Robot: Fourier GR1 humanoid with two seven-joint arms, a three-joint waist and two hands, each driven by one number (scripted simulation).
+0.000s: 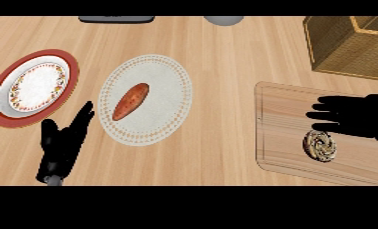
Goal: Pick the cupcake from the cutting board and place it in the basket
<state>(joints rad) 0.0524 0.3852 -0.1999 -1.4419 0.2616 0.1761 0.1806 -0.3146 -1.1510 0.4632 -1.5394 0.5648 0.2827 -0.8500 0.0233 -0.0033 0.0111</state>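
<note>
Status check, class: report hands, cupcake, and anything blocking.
Left hand open, resting. Right hand open over cutting board. Cupcake ungrasped. Nothing blocking basket.

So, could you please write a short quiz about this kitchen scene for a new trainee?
1. True or false: the cupcake already lies in the basket.
2. What lies on the white placemat? A) a spoon B) a sweet potato C) a cup
3. Fill in: the right hand hovers over the ____ board.

Key:
1. False. The cupcake is on the cutting board, just below the right hand in the picture.
2. B.
3. Cutting. The left hand rests open near the plate, at the view's lower left.
</note>
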